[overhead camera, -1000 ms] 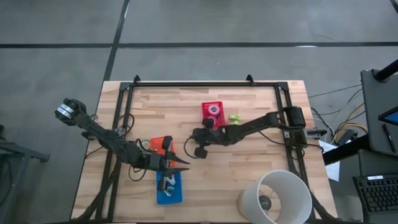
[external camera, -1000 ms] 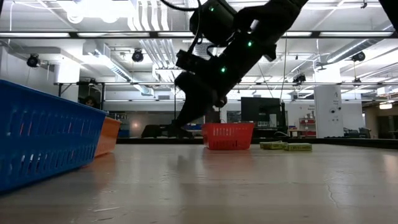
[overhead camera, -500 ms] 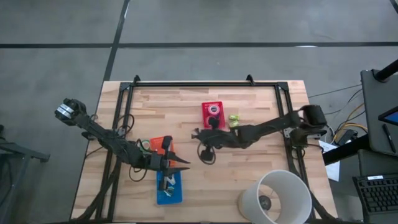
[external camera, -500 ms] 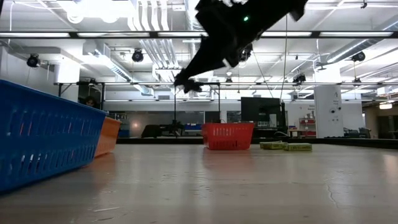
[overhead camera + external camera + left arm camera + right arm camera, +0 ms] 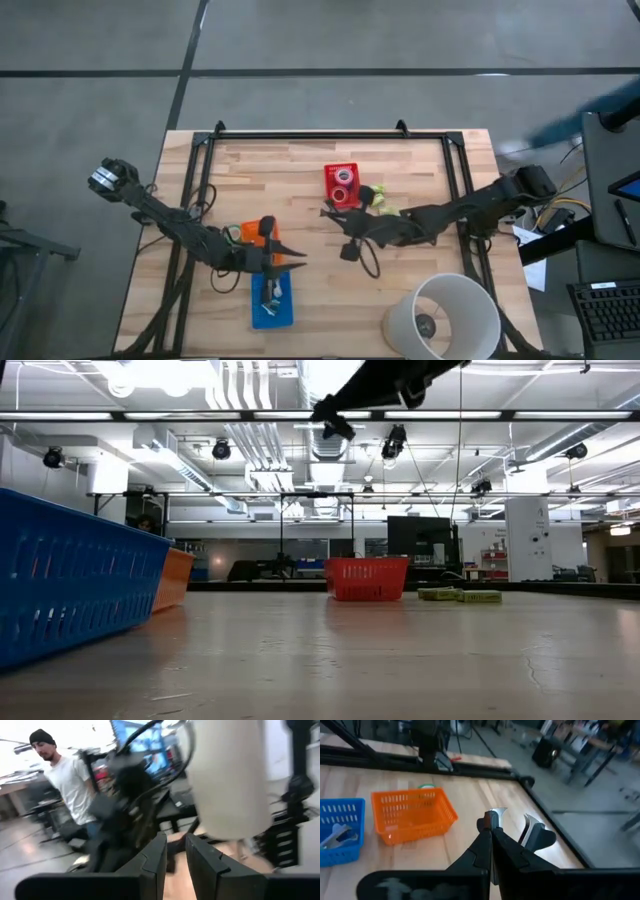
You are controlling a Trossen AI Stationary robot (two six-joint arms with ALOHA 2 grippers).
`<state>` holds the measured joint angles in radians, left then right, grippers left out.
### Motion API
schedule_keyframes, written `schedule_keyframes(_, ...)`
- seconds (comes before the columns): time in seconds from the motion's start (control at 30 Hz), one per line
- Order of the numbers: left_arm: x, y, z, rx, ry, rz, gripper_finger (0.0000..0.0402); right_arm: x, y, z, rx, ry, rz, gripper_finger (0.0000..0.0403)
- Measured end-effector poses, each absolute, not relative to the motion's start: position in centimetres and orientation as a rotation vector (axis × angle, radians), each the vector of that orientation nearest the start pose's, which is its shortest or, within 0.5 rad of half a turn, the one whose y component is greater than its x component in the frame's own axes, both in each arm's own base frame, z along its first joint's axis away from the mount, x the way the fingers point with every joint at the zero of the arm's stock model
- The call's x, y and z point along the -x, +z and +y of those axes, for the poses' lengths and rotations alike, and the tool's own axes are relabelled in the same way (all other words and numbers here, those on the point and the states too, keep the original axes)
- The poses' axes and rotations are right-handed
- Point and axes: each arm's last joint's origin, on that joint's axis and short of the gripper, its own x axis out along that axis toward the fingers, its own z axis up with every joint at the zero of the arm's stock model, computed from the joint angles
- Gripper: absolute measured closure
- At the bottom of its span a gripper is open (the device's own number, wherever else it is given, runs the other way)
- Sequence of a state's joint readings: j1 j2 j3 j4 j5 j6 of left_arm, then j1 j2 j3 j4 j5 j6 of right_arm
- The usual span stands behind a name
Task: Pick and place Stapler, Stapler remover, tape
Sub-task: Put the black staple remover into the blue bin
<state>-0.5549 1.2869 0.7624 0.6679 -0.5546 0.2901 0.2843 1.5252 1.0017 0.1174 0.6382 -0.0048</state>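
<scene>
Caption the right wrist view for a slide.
Right claw holds the stapler remover above the table, orange basket and blue basket beyond.

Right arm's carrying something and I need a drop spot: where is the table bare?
Bare wood runs along the far edge behind the red basket, and across the left half between the frame rail and that basket. It is crowded around the orange basket and blue basket under the left gripper, and near the white cylinder.
</scene>
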Motion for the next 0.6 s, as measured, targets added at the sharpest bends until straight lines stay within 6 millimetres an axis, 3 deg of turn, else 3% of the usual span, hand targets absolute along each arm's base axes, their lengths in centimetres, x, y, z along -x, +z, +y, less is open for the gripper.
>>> schedule_keyframes(0.27, -24.9, 29.1, -12.4, -0.256, 0.201, -0.018, 0.0326, -32.2, 26.8, 10.3, 0.343, -0.325, 0.277, 0.0395)
schedule_keyframes(0.6, -25.4, 28.4, -11.3, -0.272, 0.275, 0.081, 0.0325, -31.7, 27.2, 11.9, 0.442, -0.335, 0.243, 0.0395)
